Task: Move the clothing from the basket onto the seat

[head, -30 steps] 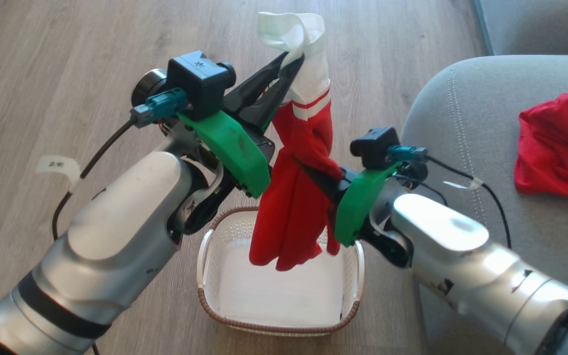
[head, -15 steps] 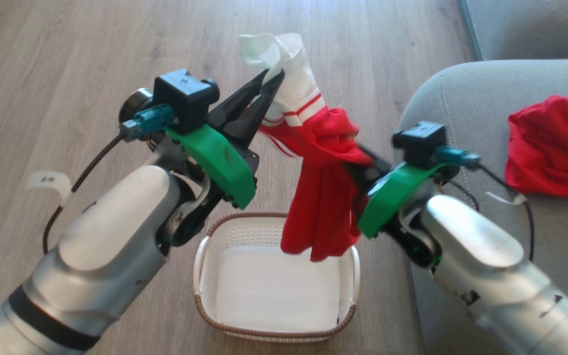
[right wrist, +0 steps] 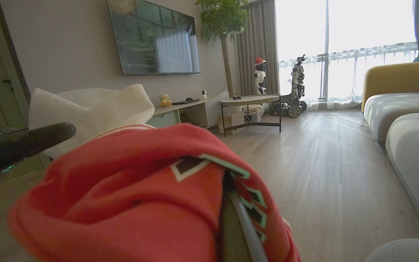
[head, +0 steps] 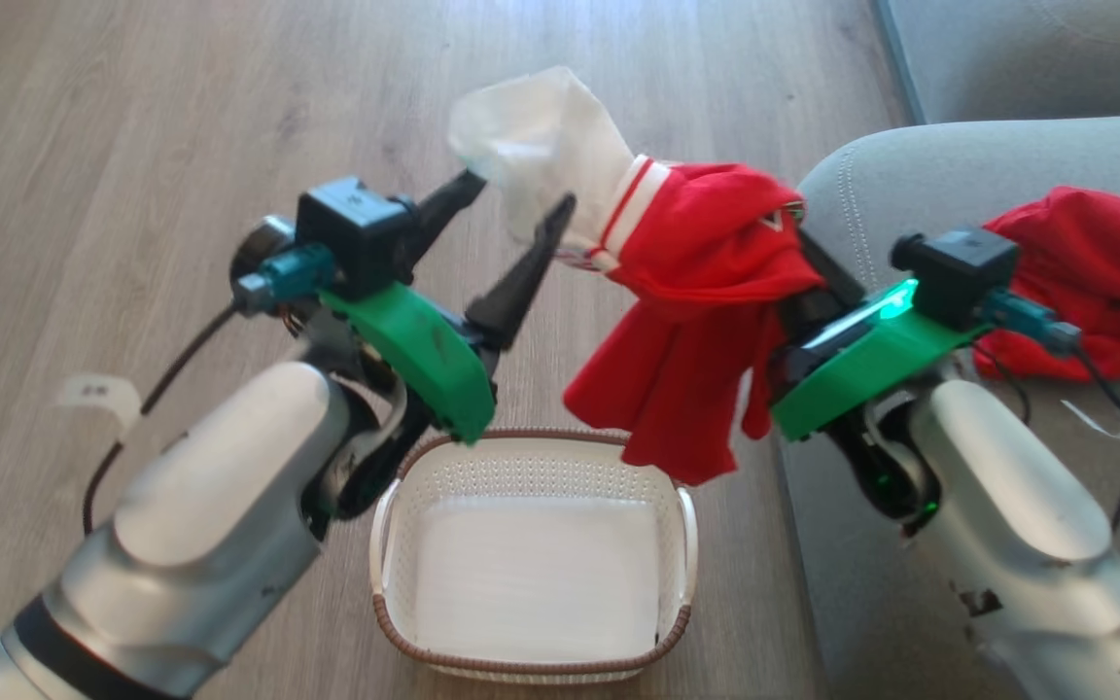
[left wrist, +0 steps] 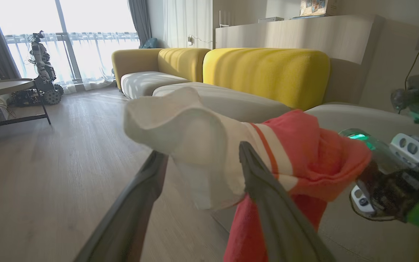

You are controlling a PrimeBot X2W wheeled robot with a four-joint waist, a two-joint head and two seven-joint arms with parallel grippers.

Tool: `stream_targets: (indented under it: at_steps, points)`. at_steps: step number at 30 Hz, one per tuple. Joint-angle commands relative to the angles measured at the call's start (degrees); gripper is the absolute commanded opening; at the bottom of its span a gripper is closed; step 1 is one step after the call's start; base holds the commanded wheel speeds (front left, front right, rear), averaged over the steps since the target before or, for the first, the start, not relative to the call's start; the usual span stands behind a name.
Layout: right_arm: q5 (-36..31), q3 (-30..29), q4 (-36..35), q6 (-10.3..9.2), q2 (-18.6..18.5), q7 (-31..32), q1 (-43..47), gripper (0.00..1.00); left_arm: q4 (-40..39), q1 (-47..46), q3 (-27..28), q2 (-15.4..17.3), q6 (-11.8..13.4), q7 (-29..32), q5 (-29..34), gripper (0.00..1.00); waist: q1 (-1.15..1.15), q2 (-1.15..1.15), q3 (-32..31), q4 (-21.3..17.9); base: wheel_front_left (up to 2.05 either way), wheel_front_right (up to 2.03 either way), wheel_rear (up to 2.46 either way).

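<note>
Floor (head: 132,117): bare wood boards under the basket and the left arm.
Seat (head: 910,175): a grey cushion on the robot's right, just beside the basket. It gives you a broad, soft place to land. Its rounded edge stands between the hanging cloth and the flat top, so you will probably have to carry the cloth over it.
Basket (head: 531,467): it sits on the floor between the arms, its white bottom bare. Its rim could catch a low hem.
Red garment (head: 706,292): it hangs in the air above the basket's far right corner, draped over the right gripper, with its white end (head: 541,136) pointing toward the left gripper. Expect it to be light, limp and a little slippery. It won't break, but it will sag, swing and slide out of a thin pinch. Take it by a bunched fold, not a single layer.
Other red garment (head: 1075,272): it lies crumpled on the seat beyond the right arm, so aim beside it.
Right gripper (head: 813,277): closed on the red garment, its fingers buried in the folds.
Left gripper (head: 519,194): spread wide and holding nothing, with the white end at its tips. You cannot tell whether the cloth touches a finger.
Cable (head: 1119,457): it loops off the right wrist above the seat and might snag cloth.
</note>
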Motion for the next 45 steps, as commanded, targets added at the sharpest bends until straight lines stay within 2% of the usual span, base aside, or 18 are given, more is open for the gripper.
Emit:
stream_targets:
  at_steps: [1,10,26,36,45]
  points:
    - [-0.8,-1.69,-2.81,0.41,-0.77,-0.54,0.27,0.0,-2.11,-1.35,1.89,1.84,0.29,-0.17,-0.31,1.0,0.0,0.0,-0.14,-0.59,0.0,0.0,0.0]
    - [-3.77,-8.24,-7.76,0.41,-2.7,-0.54,2.65,0.0,-3.23,0.51,0.59,2.16,0.4,0.12,-0.45,1.0,0.0,0.0,0.3,-4.54,0.0,0.0,0.0]
    - [-7.06,-16.88,-21.68,0.41,-4.35,1.23,9.52,0.0,-3.92,2.05,0.22,2.91,0.3,-1.58,-0.69,1.0,0.0,0.0,2.52,-17.43,0.0,0.0,0.0]
    - [-8.99,-21.75,-29.08,0.41,-2.13,2.47,15.18,0.0,-4.18,2.26,0.06,3.05,0.59,-2.64,-0.33,1.0,0.0,0.0,4.21,-23.41,0.0,0.0,0.0]
    - [-10.24,-23.43,-33.38,0.41,-0.54,3.89,17.41,0.0,-4.28,1.95,-0.39,2.59,0.78,-3.07,0.02,1.0,0.0,0.0,5.65,-26.37,0.0,0.0,0.0]
